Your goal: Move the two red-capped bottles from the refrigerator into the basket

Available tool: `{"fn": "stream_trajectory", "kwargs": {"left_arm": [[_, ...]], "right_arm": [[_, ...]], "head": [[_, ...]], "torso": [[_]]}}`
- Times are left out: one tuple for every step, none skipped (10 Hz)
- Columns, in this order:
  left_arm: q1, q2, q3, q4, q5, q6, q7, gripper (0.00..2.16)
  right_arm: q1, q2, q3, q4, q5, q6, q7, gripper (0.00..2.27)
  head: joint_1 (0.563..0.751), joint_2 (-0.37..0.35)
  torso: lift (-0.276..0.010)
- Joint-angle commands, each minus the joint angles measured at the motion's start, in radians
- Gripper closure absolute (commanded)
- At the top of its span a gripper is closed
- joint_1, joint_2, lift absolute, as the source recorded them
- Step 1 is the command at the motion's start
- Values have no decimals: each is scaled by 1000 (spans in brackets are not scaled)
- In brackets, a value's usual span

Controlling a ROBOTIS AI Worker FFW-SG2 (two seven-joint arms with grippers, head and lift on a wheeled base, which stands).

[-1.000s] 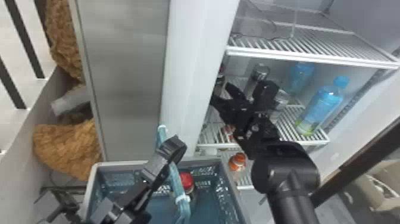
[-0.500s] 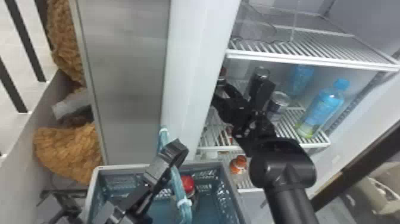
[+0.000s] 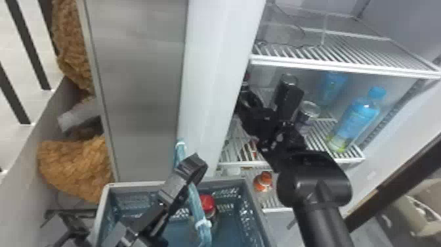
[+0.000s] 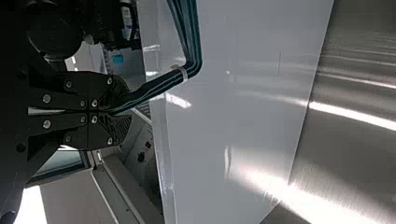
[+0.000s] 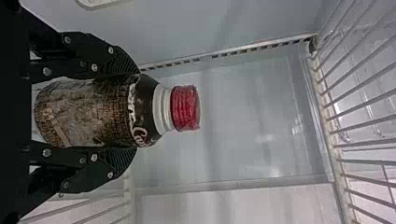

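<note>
Two red-capped bottles: I see one bottle (image 5: 100, 109) upright inside the refrigerator (image 3: 413, 29), and the other bottle (image 3: 208, 204) in the basket (image 3: 144, 184).
Held bottle: by the left end of the middle shelf (image 3: 352, 160); I can't tell whether its base touches down.
Right end effector (image 3: 247, 95): closed in on the held bottle's body, a finger against each side, cap sticking out beyond them.
Basket bottle: cap up, near the far rim, right of its middle, partly behind the handle (image 3: 196, 205).
Left end effector (image 3: 195, 164): my fingers are pinched nearly together on the blue handle, above the basket's far rim.
Cans: one can (image 3: 288, 83) and another can (image 3: 308, 110), just beyond my right wrist.
Blue bottles: one blue bottle (image 3: 357, 118) by the middle shelf's right front corner, another blue bottle (image 3: 333, 86) farther back.
Orange-capped bottle (image 3: 263, 181): on the lower shelf (image 3: 277, 209), back from its front edge.
</note>
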Motion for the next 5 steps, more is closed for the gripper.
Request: {"fn": "stream_trajectory", "kwargs": {"left_arm": [[0,1,0,0,0,0,0,1204],[0,1,-2,0,0,-2,0,1204],[0,-1,-2,0,0,-2,0,1204],[0,-1,-4,0,0,-2,0,1204],[0,-1,-4,0,0,-2,0,1204]], "right_arm": [[47,-4,-2,-82,-17,-1,1,1277],[87,-6,-4,-139,-35,2,0,1277],[128,-6,-10,-200,-53,2,1,1277],[172,-6,-28,-281,-55,33,1,1277],[224,-10,-42,-360,-75,68,1,1277]], "head": [[683,-259],[682,-260],[680,-261],[682,-263],[682,-265]], "torso": [[0],[0],[0],[0],[0]]}}
